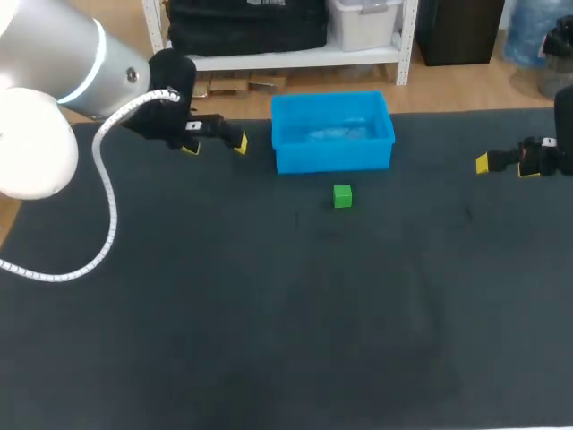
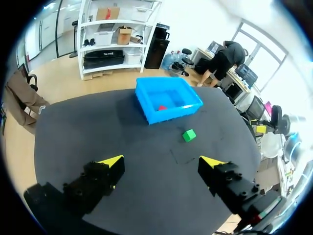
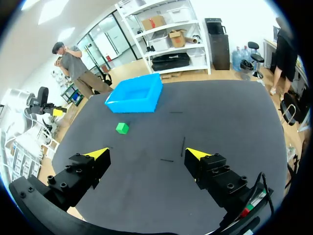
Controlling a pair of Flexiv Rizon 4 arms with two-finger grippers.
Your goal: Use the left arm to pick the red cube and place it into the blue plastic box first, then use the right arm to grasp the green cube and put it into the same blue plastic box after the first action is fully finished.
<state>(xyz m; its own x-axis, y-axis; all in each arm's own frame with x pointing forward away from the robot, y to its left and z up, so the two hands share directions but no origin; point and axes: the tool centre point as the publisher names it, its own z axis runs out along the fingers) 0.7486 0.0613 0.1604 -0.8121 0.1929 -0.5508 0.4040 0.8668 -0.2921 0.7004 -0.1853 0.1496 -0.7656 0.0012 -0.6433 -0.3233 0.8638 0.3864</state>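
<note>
Left pincer [image 1: 215, 143]: fingers spread wide with nothing between them. It hangs above the desk's far left part, just beside the blue plastic box's left wall.
Left arm [image 1: 63, 63]: comes in from the left corner, with a white coiled cable looping down from it.
Right pincer [image 1: 506, 166]: yellow tips also apart and empty. It sits out near the desk's right edge, well apart from both the box and the green cube.
Red cube [image 2: 162, 107]: inside the blue box, on its floor. The left wrist view catches it as a small red patch, while from overhead I can't pick it out.
Blue plastic box [image 1: 333, 157]: open-topped, standing on the far middle of the desk between the two pincers.
Green cube [image 1: 342, 195]: sitting on the desk just in front of the box's near wall, close but not touching it, with no finger near it.
Desk [image 1: 269, 313]: covered in a dark mat, with a few faint scuff lines near the cube.
</note>
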